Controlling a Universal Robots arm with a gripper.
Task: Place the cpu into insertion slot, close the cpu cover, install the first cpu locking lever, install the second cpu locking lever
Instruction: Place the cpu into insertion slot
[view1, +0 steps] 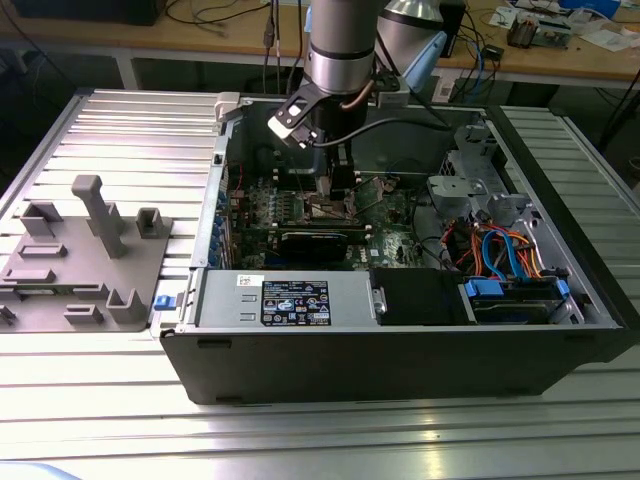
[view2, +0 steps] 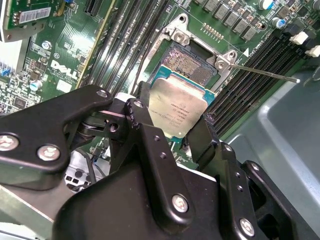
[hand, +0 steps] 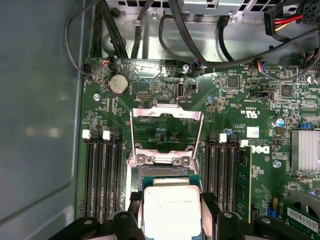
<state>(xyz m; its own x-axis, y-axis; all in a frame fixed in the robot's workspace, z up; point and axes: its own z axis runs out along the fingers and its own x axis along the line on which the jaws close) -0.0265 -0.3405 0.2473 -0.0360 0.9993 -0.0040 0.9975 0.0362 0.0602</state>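
My gripper (view2: 175, 119) is shut on the cpu (view2: 176, 106), a flat square chip with a dull silver top, with one black finger on each of two opposite edges. The cpu (hand: 171, 210) hangs just above and slightly to one side of the insertion slot (view2: 186, 64), whose brownish contact field lies bare inside its grey metal rim. The cpu cover (hand: 166, 111), a thin silvery frame with a square window, stands swung open past the slot (hand: 164, 172). A thin locking lever (view2: 265, 74) sticks out free beside the socket. In the exterior view the gripper (view1: 334, 190) reaches down into the open computer case.
Black memory slots (hand: 100, 175) flank the socket on both sides. A black card (view1: 315, 243), cable bundles (view1: 500, 250) and the power supply (view1: 285, 300) crowd the case. A grey fixture (view1: 85, 255) sits on the slatted table at the exterior view's left.
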